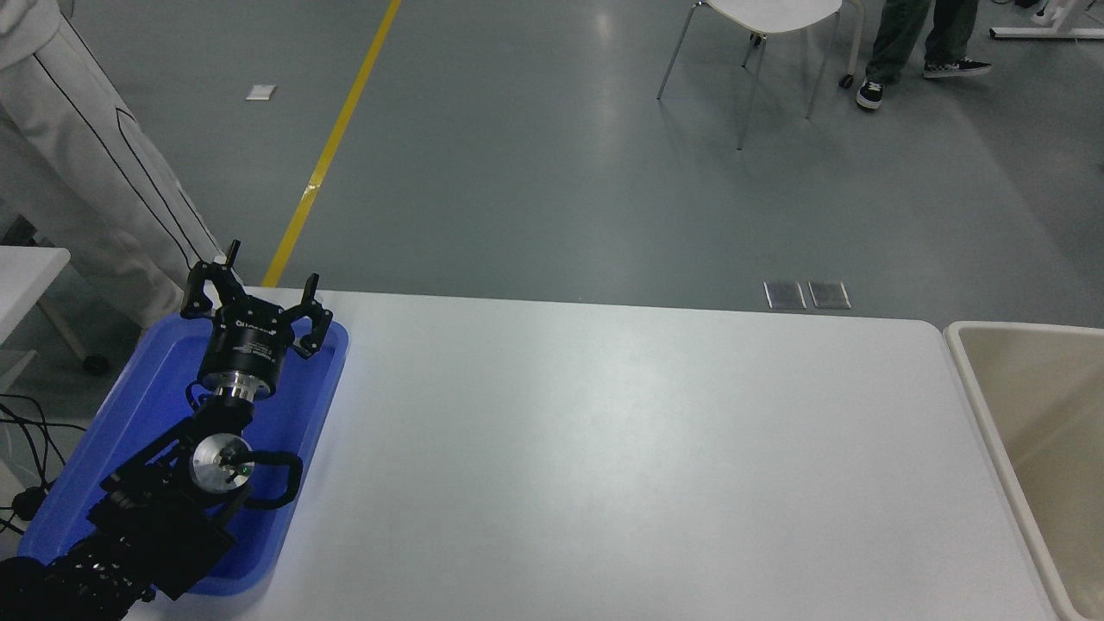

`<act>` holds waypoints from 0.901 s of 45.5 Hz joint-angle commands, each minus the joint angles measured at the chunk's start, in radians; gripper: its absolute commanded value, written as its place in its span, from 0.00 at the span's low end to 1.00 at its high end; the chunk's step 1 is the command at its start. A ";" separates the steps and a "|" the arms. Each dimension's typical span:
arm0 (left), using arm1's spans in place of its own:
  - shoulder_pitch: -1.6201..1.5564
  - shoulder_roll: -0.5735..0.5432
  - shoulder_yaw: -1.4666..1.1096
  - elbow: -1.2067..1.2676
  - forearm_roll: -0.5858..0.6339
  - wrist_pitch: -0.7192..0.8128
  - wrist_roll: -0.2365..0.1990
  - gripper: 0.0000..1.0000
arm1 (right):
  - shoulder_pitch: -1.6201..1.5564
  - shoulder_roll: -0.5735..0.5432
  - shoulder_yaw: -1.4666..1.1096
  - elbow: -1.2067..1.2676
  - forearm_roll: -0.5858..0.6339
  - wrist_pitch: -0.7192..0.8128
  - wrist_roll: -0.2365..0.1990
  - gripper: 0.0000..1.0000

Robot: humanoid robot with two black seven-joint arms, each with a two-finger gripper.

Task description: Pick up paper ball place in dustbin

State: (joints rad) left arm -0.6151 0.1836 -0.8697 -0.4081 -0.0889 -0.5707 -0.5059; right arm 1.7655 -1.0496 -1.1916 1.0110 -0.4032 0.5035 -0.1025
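Observation:
The cream-beige dustbin (975, 379) stands at the table's right end, cut off by the picture's right edge. Its visible inner wall and floor are bare. The paper ball is out of view. My right gripper is out of view too. My left gripper (254, 297) is parked at the lower left over the blue tray, open and empty.
A flat blue tray (129, 423) lies at the table's left end under my left arm. A person in white trousers (95, 172) stands past the far left corner. A white chair (759, 26) and another person's legs (914, 39) are far back on the floor.

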 commanded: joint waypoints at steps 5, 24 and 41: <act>0.000 0.000 0.000 0.000 0.000 0.000 0.000 1.00 | -0.477 0.057 0.340 -0.206 0.006 -0.192 0.000 0.00; 0.000 -0.001 0.000 0.000 0.000 0.000 0.000 1.00 | -0.837 0.226 0.581 -0.362 0.018 -0.450 -0.002 0.00; 0.000 0.000 0.000 0.000 0.000 0.000 0.000 1.00 | -1.041 0.408 0.767 -0.646 0.018 -0.508 0.000 0.00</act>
State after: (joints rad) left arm -0.6151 0.1839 -0.8700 -0.4080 -0.0890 -0.5707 -0.5062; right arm 0.8647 -0.7507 -0.5509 0.5329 -0.3857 0.0380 -0.1044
